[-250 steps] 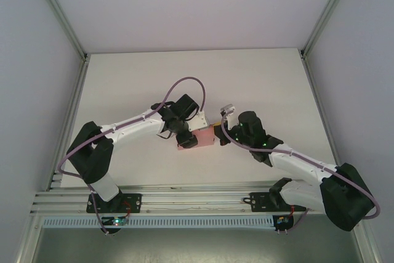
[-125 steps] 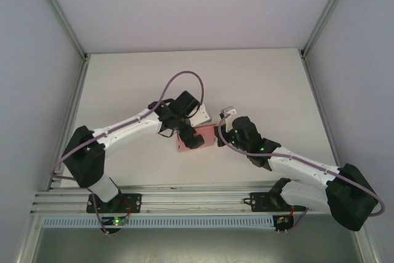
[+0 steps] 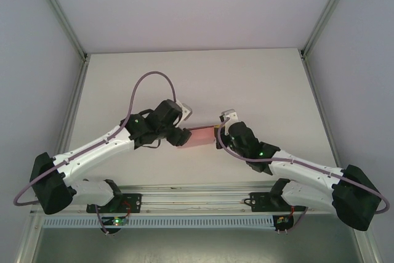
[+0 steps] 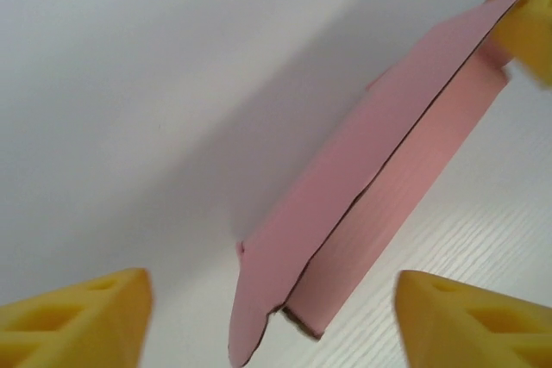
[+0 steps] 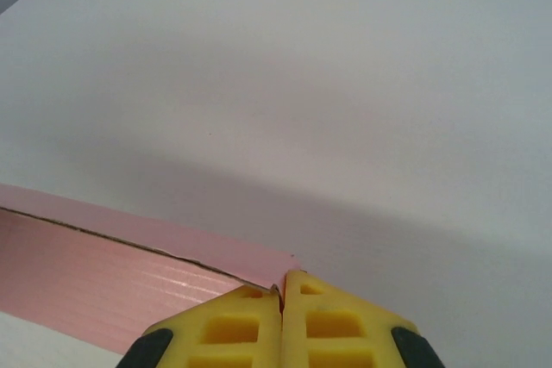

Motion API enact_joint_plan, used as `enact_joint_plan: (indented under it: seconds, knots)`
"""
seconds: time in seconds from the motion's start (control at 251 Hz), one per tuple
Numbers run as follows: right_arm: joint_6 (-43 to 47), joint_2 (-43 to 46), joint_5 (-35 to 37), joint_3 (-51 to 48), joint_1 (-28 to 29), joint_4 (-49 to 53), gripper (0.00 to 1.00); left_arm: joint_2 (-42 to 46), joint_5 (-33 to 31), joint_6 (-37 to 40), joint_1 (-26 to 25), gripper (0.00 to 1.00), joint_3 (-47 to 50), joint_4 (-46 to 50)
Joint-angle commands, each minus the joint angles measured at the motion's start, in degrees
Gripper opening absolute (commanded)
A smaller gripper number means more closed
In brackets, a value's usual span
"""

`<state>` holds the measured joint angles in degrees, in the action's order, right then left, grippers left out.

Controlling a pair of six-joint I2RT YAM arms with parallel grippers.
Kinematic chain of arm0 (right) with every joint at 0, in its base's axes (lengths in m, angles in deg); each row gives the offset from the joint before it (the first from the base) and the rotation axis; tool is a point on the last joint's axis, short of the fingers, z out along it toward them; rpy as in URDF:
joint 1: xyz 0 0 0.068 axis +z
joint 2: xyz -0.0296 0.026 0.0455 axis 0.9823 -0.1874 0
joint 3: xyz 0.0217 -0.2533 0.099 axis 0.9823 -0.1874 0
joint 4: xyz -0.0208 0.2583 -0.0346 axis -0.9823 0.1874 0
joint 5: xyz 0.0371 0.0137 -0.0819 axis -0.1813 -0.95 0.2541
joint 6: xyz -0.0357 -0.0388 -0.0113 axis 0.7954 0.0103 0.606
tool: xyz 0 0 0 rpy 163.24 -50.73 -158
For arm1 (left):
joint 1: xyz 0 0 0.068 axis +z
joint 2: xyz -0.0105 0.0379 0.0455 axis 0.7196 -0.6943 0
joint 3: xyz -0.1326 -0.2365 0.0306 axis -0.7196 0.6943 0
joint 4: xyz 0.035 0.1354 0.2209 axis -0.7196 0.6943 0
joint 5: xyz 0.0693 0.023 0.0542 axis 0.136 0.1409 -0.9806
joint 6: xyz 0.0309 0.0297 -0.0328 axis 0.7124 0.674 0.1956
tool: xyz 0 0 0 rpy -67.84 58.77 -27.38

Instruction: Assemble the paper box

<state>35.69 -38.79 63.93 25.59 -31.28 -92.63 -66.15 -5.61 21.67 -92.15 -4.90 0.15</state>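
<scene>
On your white worktop [image 3: 123, 84], near the middle and between the two arms, the paper box [image 3: 200, 137] is a flattened pink sleeve tilted up on one long edge. Its two layers lie close together and a small tab shows at one end. I judge the task to be at an early stage: no walls are squared up and no flaps are tucked. Your right gripper [image 5: 282, 299] is clamped on one end's thin edge, with its fingers pressed together. Your left gripper [image 4: 272, 299] stands apart, with a finger either side of the free end, touching nothing. Opening the sleeve and closing the flaps are left.
</scene>
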Motion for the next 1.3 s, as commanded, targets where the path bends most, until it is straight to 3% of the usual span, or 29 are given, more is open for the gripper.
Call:
enact_joint_plan:
  seconds: [0.0, 0.092, 0.227, 0.571, 0.659, 0.79, 0.854, 0.918, 1.153, 1.297]
  knots:
    - [-1.7, -2.0, 2.6, 0.6, 0.8, 2.4, 0.0, 0.7, -1.7, -6.0, -0.3, 0.63, 1.4, 1.9]
    - [-1.5, -3.2, 3.2, 1.2, 1.3, 3.0, 0.0, 0.6, -0.5, -7.1, -0.3, 0.55, 1.9, 0.5]
    - [-1.6, -3.4, 4.6, 1.1, 2.1, 3.0, 0.0, 0.1, 0.1, -8.8, -0.2, 0.35, 2.1, -1.2]
    - [-1.1, -1.8, 5.6, 0.1, 3.5, 2.4, 0.0, -3.7, -3.1, -10.2, -0.3, 0.36, 0.5, 0.9]
    - [-1.0, -1.4, 5.9, 0.0, 3.6, 2.4, 0.0, -4.0, -3.4, -10.7, -0.2, 0.26, 0.0, 1.5]
    - [-0.8, -1.3, 7.2, 0.1, 4.3, 3.0, 0.0, -3.5, -3.3, -12.3, -0.3, 0.2, -0.5, 1.7]
    - [-0.5, -1.6, 8.4, 0.4, 5.0, 3.4, 0.0, -3.5, -3.2, -14.0, -0.2, 0.13, -0.9, 1.9]
    - [0.0, -2.1, 9.5, 0.7, 5.9, 3.5, 0.0, -3.9, -3.3, -17.0, -0.2, 0.0, -0.9, 2.0]
    - [0.7, -5.2, 17.5, 1.5, 10.4, 3.6, 0.0, -7.3, 0.3, -24.7, 0.3, 0.0, -4.4, 5.3]
    - [0.2, -6.1, 21.5, 0.6, 12.6, 3.2, 0.0, -7.5, 6.5, -28.6, 2.8, 0.0, -5.5, 6.0]
